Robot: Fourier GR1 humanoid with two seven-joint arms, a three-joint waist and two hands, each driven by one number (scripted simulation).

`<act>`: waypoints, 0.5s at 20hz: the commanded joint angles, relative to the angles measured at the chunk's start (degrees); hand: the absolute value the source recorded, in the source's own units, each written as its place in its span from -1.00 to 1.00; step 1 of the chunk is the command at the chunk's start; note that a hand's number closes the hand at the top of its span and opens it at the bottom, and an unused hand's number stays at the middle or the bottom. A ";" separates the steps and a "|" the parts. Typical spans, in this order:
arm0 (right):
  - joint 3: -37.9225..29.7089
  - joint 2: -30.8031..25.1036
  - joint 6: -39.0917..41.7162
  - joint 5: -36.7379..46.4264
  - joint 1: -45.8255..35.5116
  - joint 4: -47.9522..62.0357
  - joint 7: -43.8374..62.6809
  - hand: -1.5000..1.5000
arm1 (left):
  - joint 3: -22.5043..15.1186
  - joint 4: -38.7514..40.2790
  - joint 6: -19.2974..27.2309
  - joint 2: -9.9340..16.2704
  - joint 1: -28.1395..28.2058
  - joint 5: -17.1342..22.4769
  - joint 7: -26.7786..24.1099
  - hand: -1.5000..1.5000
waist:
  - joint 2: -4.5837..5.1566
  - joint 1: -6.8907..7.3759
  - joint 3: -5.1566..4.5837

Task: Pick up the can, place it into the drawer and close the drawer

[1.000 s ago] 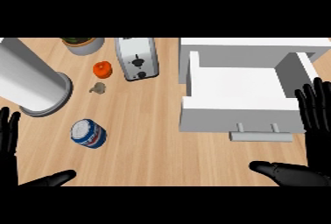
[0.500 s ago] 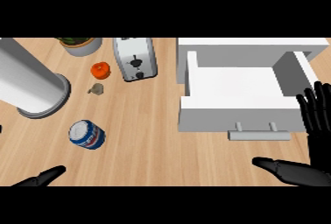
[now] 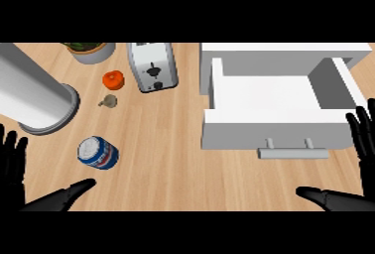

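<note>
A blue and white can [image 3: 98, 153] stands on the wooden counter at the lower left. The white drawer [image 3: 278, 135] is pulled open at the right, nothing shows inside it, and its bar handle [image 3: 293, 153] faces me. My left hand [image 3: 10, 163] is open at the left edge, fingers up, thumb [image 3: 64, 194] pointing toward the can from below, apart from it. At the right edge my right hand [image 3: 364, 146] is also open, beside the drawer's front corner, holding nothing.
A toaster [image 3: 152, 67] lies at the top middle, left of the drawer. Beside it are a small orange object [image 3: 112, 79] and a small grey piece [image 3: 109, 101]. A large white cylinder [image 3: 33, 101] fills the upper left, with a plant pot [image 3: 89, 50] behind it.
My left hand slid out past the left edge, then came back in with its fingers showing again. My right hand drifted slightly down and right. Can and drawer have not moved.
</note>
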 commanded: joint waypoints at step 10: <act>-6.92 -3.01 4.24 -4.52 1.97 -2.41 0.46 -1.00 | -4.31 16.28 5.10 -0.52 3.47 2.44 -14.56 -1.00 | -0.03 -0.02 -0.02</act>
